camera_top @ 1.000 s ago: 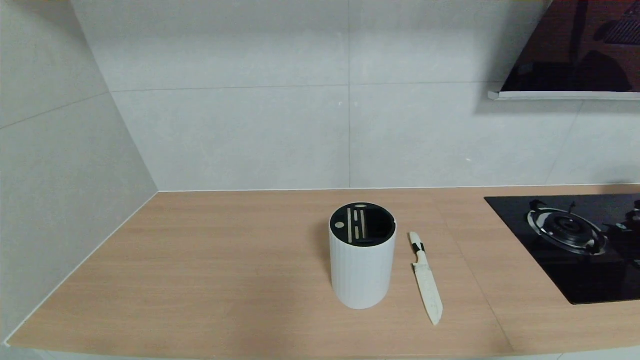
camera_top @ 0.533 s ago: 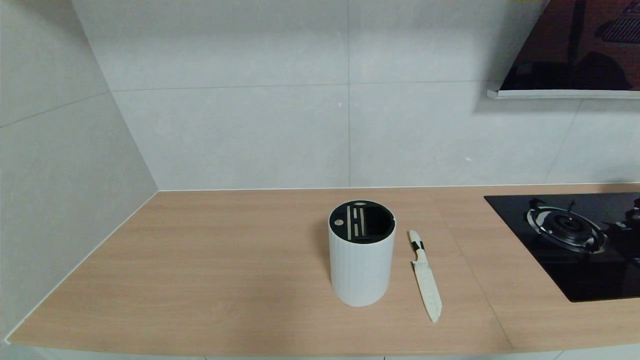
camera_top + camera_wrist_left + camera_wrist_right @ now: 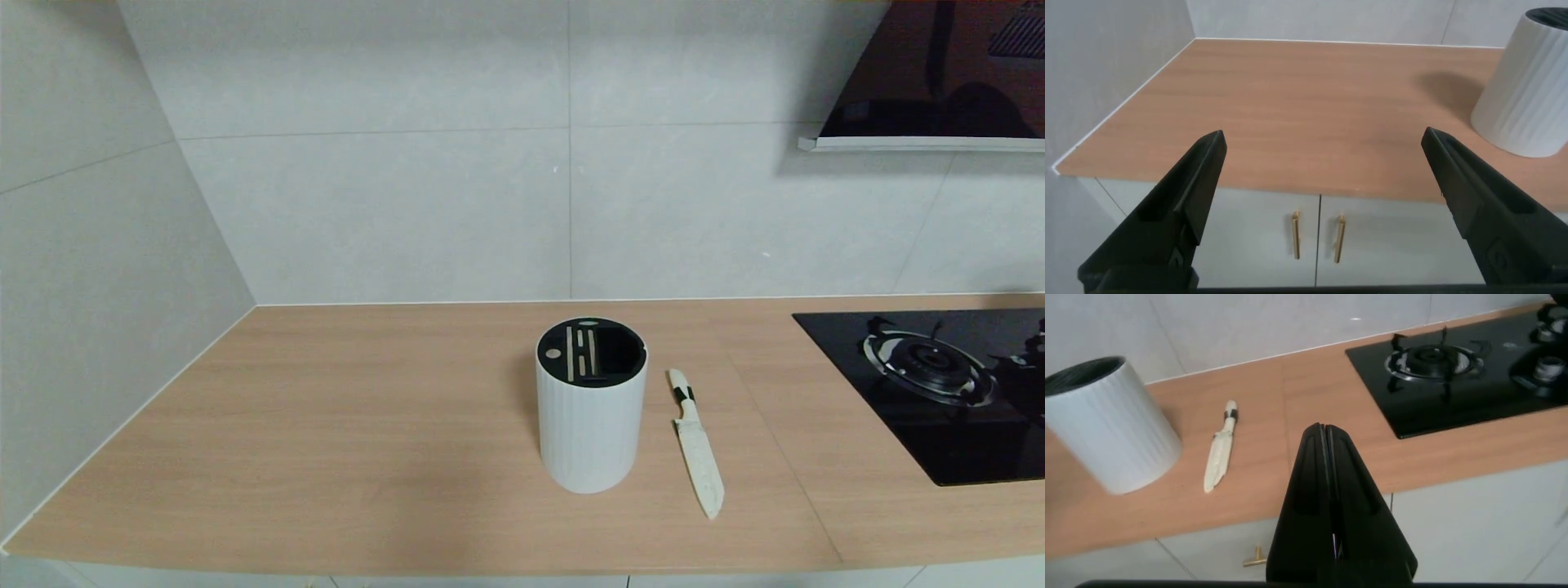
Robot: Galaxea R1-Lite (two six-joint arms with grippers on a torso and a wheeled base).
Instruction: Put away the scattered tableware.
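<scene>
Left gripper (image 3: 1323, 145) is wide open with nothing between its fingers. It hangs just off the front edge of the countertop (image 3: 326, 425), above a pair of cabinet doors (image 3: 1372, 233) with little gold handles (image 3: 1296, 235). Ahead of it and off to its right stands the white ribbed holder (image 3: 1527, 90), upright on the wood.

Right gripper (image 3: 1323, 433) is clamped tight, fingers pressed flat together and gripping nothing. It's also out in front of the counter edge. Ahead of it and a bit to its left lies the knife (image 3: 1221, 449), a pale one with a dark band at the handle. It lies flat on the counter with the tip pointing back toward the gripper. The holder is just past the knife on that same side, close beside it but not touching. Ahead and to the right of this gripper is the black gas hob (image 3: 1454, 367).

From the head view, the holder's black top has a few narrow slots, two small round holes and one bigger square opening that looks dark inside.
</scene>
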